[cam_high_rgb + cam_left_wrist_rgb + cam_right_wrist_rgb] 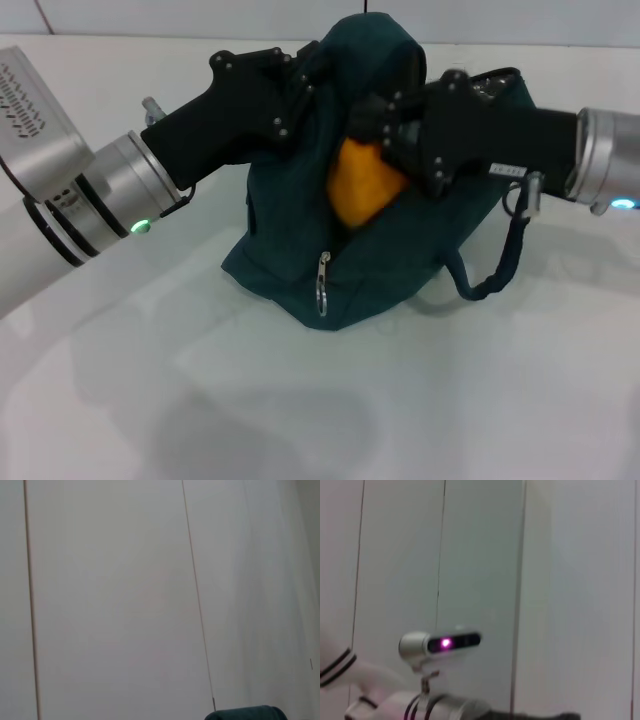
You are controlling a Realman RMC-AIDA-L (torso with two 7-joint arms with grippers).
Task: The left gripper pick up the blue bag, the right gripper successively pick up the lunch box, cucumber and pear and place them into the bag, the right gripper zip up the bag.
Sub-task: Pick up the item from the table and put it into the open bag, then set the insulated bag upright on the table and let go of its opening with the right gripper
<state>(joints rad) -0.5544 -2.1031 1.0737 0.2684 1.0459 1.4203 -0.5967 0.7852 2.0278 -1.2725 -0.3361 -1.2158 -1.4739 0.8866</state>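
On a white table [320,420], dark teal fabric blue bag [380,270] held up by black left gripper [318,75] clamped on its top edge, black right gripper [385,135], white label unreadable, nearly closed just above orange-yellow pear [362,190] at bag mouth.

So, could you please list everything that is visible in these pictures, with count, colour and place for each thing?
bag: one, dark teal, on the white table, top held up between the two arms; one loop handle hangs at its right side
zipper pull: one, metal ring, on the front of the bag
pear: one, orange-yellow, at the bag's opening, just below the right pincer
table: one, white, under the bag
wall panels: pale, behind the scene
left pincer: one, black, at the bag's upper left edge, on a silver arm with a green light
right pincer: one, black, at the bag's opening, nearly closed just above the pear
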